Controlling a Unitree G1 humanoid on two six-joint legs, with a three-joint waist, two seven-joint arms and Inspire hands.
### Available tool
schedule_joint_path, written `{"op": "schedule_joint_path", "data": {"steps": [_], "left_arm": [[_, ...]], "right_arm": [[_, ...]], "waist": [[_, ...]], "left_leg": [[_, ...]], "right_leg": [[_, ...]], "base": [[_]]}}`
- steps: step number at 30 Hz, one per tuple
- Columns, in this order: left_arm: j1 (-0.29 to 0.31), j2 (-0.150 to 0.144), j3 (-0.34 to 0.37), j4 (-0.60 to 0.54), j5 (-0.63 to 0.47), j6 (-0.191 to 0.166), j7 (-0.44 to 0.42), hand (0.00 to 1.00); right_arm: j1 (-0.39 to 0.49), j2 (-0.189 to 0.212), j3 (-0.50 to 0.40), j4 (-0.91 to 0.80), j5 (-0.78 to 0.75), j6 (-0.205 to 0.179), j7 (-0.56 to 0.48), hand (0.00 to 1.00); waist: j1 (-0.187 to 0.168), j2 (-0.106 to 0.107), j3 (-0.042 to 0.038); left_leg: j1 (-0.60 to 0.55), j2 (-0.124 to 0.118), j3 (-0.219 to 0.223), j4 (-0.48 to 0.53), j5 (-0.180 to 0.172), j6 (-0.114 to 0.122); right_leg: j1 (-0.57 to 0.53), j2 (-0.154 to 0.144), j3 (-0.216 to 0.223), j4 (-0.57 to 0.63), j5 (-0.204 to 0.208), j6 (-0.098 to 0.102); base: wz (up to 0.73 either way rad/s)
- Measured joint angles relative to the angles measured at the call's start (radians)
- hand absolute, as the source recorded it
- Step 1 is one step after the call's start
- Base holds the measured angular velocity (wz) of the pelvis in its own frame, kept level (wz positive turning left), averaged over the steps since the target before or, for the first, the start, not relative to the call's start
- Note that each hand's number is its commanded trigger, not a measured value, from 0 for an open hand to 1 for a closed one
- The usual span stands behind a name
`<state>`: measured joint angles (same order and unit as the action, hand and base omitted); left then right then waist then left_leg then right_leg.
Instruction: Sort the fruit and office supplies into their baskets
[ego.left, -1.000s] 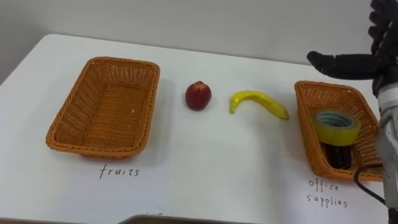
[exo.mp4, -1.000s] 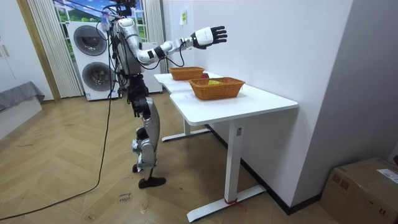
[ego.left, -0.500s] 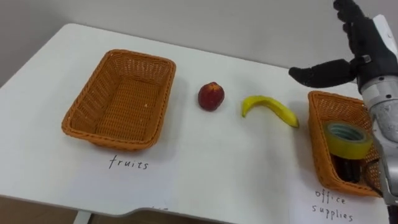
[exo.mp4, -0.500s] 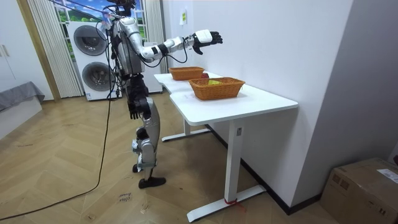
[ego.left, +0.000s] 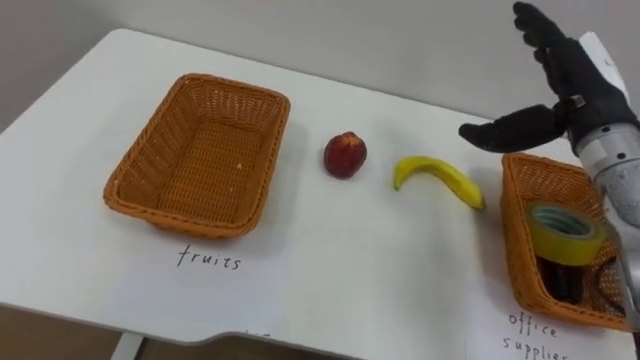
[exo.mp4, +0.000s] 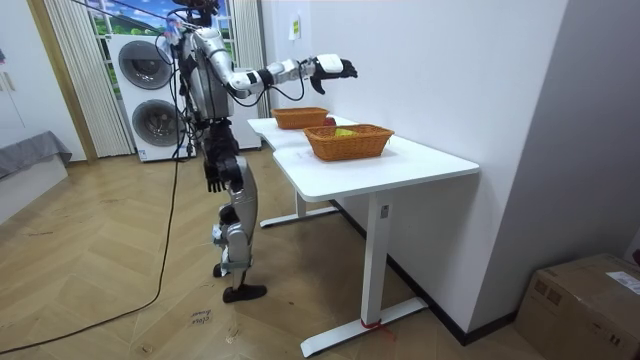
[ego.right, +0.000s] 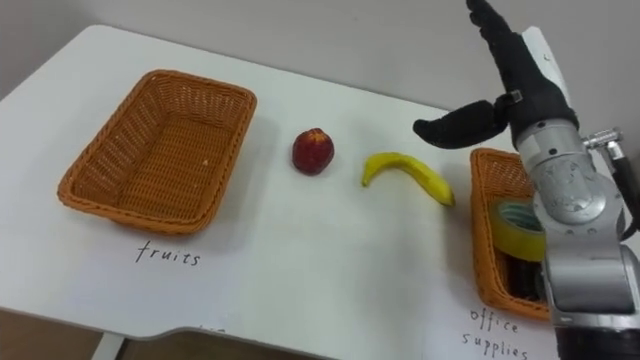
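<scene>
Right hand (ego.left: 572, 92): raised over the table's (ego.left: 330, 265) far right part, fingers straight and spread, thumb stretched out sideways, holding nothing.
Left hand (exo.mp4: 213, 180): hung low beside the robot's hip in the room view.
Banana (ego.left: 438, 177): lay on the tabletop just below the thumb and a little to its left, apart from the hand.
Red fruit (ego.left: 345, 155): lay further left of the hand, beyond the banana, apart from it.
Fruit basket (ego.left: 235, 88): well to the left of the hand, nothing in it.
Office basket (ego.left: 515, 232): directly under the hand and forearm, with a yellow tape roll (ego.left: 568, 232) resting on a dark item (ego.left: 562, 282) inside.
Edges: the table's far edge ran behind the hand, close to the wall; its near edge ran below both baskets.
Open room: bare tabletop lay between the two baskets, around both fruits.
Change: over the last second the room view showed the right arm drawn back toward the robot and the hand lower; the fruits and baskets kept their places on the table, and the shift in the eye views was the camera's own.
</scene>
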<state>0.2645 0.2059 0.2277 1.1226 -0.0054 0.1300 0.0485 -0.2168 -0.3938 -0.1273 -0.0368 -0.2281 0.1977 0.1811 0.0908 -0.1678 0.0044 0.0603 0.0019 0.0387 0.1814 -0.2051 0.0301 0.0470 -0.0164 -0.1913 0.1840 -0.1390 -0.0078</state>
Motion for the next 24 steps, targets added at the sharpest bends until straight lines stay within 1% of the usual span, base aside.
{"op": "schedule_joint_path", "data": {"steps": [3, 5, 6, 7, 10, 12, 14, 16, 18, 19, 21, 24], "left_arm": [[-0.021, 0.005, 0.000, 0.019, 0.000, -0.007, -0.004, 0.00], [-0.031, 0.008, -0.001, 0.038, -0.001, -0.006, -0.013, 0.00], [-0.031, 0.009, -0.005, 0.039, 0.000, -0.005, -0.014, 0.00], [-0.036, 0.009, -0.005, 0.039, 0.000, -0.005, -0.013, 0.00], [-0.041, 0.012, -0.018, 0.039, 0.000, -0.005, -0.008, 0.00], [-0.042, 0.013, -0.024, 0.039, 0.000, -0.005, 0.002, 0.00], [-0.045, 0.018, -0.037, 0.039, 0.000, -0.005, 0.010, 0.00], [-0.044, 0.022, -0.038, 0.039, 0.000, -0.005, 0.015, 0.00], [-0.044, 0.026, -0.046, 0.040, 0.000, -0.005, 0.015, 0.00], [-0.045, 0.031, -0.051, 0.039, 0.000, -0.005, 0.012, 0.00], [-0.047, 0.041, -0.068, 0.038, 0.000, -0.002, 0.006, 0.00], [-0.057, 0.053, -0.088, 0.037, 0.000, 0.003, -0.003, 0.00]], "right_arm": [[-0.001, -0.001, 0.001, 0.031, -0.014, -0.001, 0.007, 0.00], [-0.001, -0.001, 0.006, 0.043, -0.017, -0.001, 0.007, 0.00], [-0.003, -0.007, 0.018, 0.061, -0.020, -0.002, 0.007, 0.00], [-0.009, -0.021, 0.033, 0.082, -0.034, -0.002, 0.008, 0.00], [-0.028, -0.053, 0.069, 0.120, -0.069, 0.000, 0.010, 0.00], [-0.038, -0.060, 0.077, 0.134, -0.090, 0.000, 0.014, 0.00], [-0.041, -0.070, 0.081, 0.141, -0.096, 0.000, 0.016, 0.00], [-0.042, -0.083, 0.100, 0.143, -0.096, 0.001, 0.019, 0.00], [-0.042, -0.084, 0.115, 0.144, -0.102, 0.000, 0.020, 0.00], [-0.043, -0.084, 0.125, 0.147, -0.113, 0.000, 0.023, 0.00], [-0.043, -0.084, 0.141, 0.153, -0.132, 0.001, 0.031, 0.00], [-0.043, -0.084, 0.152, 0.175, -0.138, 0.001, 0.052, 0.00]], "waist": [[0.002, -0.001, -0.0007], [0.004, 0.000, 0.0004], [0.003, -0.001, -0.0003], [0.003, -0.003, -0.0012], [0.010, -0.006, -0.0008], [0.013, -0.009, -0.0021], [0.021, -0.014, -0.0013], [0.024, -0.021, -0.0030], [0.028, -0.025, -0.0031], [0.028, -0.029, -0.0011], [0.024, -0.032, -0.0006], [0.031, -0.034, -0.0003]], "left_leg": [[-0.015, 0.001, 0.000, 0.008, 0.000, 0.000], [-0.019, 0.000, -0.001, 0.010, 0.000, 0.000], [-0.021, 0.000, 0.000, 0.011, 0.001, -0.001], [-0.029, 0.000, 0.000, 0.013, 0.001, -0.001], [-0.041, 0.001, 0.001, 0.017, 0.002, -0.002], [-0.048, 0.001, 0.001, 0.018, 0.002, -0.003], [-0.055, 0.002, 0.001, 0.018, 0.003, -0.004], [-0.059, 0.002, 0.001, 0.017, 0.003, -0.004], [-0.067, 0.002, -0.005, 0.020, 0.003, -0.004], [-0.074, 0.001, -0.012, 0.023, 0.003, -0.004], [-0.086, 0.001, -0.015, 0.027, 0.003, -0.004], [-0.105, 0.000, -0.018, 0.034, 0.003, -0.004]], "right_leg": [[-0.012, -0.001, 0.000, 0.002, 0.002, -0.003], [-0.016, 0.000, -0.001, 0.001, 0.006, -0.003], [-0.018, 0.000, -0.001, 0.002, 0.006, -0.004], [-0.026, 0.000, -0.001, 0.002, 0.007, -0.005], [-0.037, 0.001, -0.001, 0.002, 0.010, -0.007], [-0.044, 0.001, -0.001, 0.003, 0.011, -0.008], [-0.051, 0.002, -0.001, 0.003, 0.012, -0.009], [-0.055, 0.002, -0.002, 0.003, 0.012, -0.009], [-0.059, 0.002, -0.006, 0.002, 0.012, -0.009], [-0.063, 0.002, -0.007, 0.002, 0.012, -0.009], [-0.070, 0.002, -0.011, 0.002, 0.013, -0.009], [-0.084, 0.001, -0.015, 0.002, 0.013, -0.009]], "base": [[0.00], [0.00], [0.00], [0.00], [-0.01], [0.00], [0.00], [0.00], [0.07], [0.10], [0.08], [0.05]]}}
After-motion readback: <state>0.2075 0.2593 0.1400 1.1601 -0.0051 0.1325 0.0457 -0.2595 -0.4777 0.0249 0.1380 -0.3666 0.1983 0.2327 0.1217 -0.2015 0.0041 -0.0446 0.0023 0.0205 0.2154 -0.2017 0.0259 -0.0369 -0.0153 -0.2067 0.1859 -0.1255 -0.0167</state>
